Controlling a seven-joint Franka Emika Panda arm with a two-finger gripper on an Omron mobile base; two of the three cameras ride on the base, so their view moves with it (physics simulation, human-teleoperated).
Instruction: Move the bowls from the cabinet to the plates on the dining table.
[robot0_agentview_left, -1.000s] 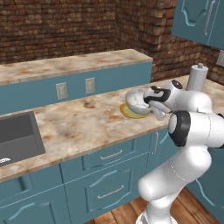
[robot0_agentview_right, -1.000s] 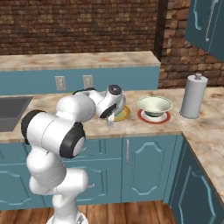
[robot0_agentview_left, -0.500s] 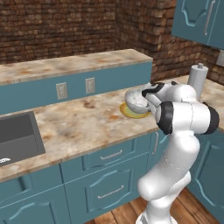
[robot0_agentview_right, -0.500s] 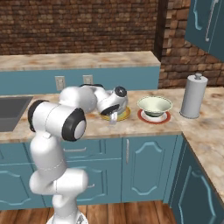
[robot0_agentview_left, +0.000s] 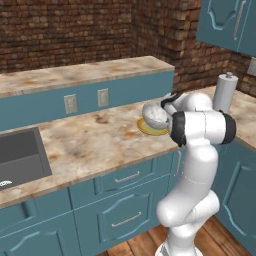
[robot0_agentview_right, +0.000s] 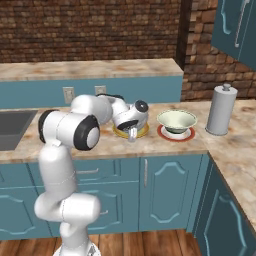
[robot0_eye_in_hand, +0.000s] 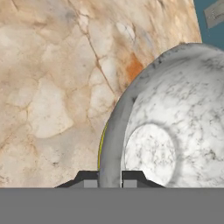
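Observation:
The grey-white marbled bowl (robot0_agentview_left: 154, 115) (robot0_eye_in_hand: 175, 127) hangs tipped on its side just over the yellow-rimmed plate (robot0_agentview_left: 148, 131) (robot0_agentview_right: 119, 132) on the dining table (robot0_agentview_left: 90, 142) (robot0_agentview_right: 150, 146). My gripper (robot0_agentview_left: 166, 107) (robot0_agentview_right: 131, 133) (robot0_eye_in_hand: 110, 178) is shut on its rim, one fingertip on each side of the wall. The pale yellow-green bowl (robot0_agentview_right: 176, 120) sits upright on the red-rimmed plate (robot0_agentview_right: 174, 135), right of the yellow one. The teal cabinet (robot0_agentview_left: 230, 22) (robot0_agentview_right: 237, 25) hangs at the upper right.
A grey paper towel roll (robot0_agentview_left: 224, 92) (robot0_agentview_right: 221, 110) stands on the counter right of the plates. A dark sink (robot0_agentview_left: 20, 155) (robot0_agentview_right: 12, 127) is sunk in at the left. A raised ledge with wall sockets (robot0_agentview_left: 102, 97) runs behind the plates.
The bowl has stayed over the yellow-rimmed plate and tipped further onto its side. The arm's elbow has swung up and in toward the counter.

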